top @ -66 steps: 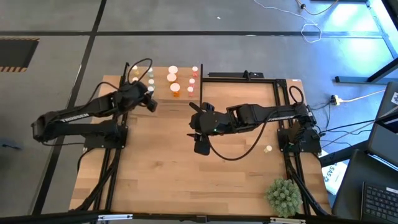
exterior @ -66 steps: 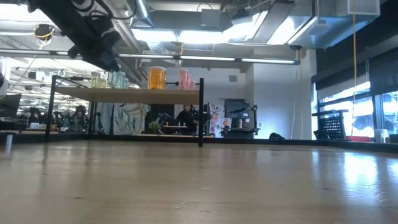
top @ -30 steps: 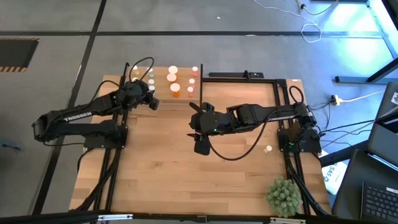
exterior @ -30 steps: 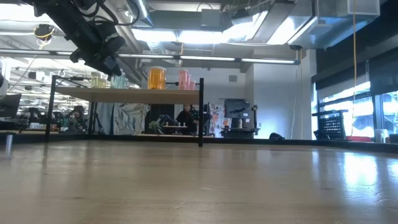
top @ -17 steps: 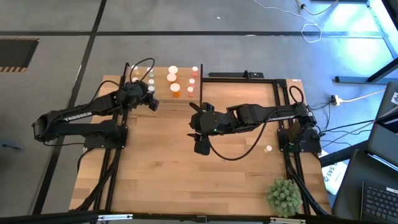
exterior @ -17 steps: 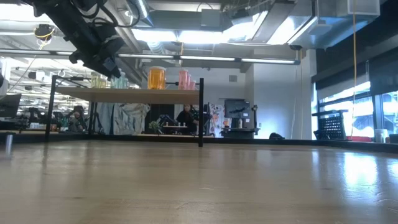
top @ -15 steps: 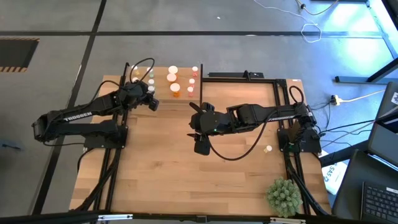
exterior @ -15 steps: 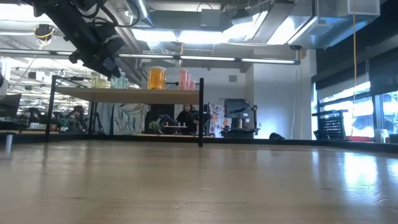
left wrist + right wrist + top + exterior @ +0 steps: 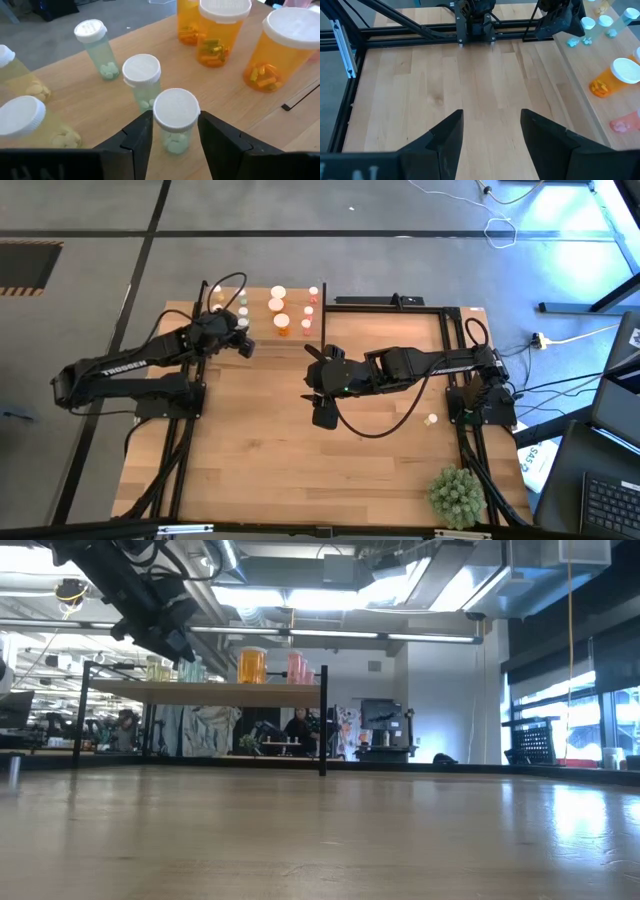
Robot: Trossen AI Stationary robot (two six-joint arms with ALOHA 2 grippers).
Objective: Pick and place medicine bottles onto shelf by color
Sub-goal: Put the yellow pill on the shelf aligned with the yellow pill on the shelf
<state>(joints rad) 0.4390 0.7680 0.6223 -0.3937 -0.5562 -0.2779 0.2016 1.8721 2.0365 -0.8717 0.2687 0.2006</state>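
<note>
While left gripper (image 9: pixel 172 137) fingers straddle the upright white-capped pale green medicine bottle (image 9: pixel 175 120) at lower centre, contact unclear; right gripper (image 9: pixel 490 135) spread, idle mid-worktop.

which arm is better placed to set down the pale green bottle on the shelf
Left. The left gripper has a pale green bottle between its fingers above the shelf. The right gripper hangs open over bare table.
</note>
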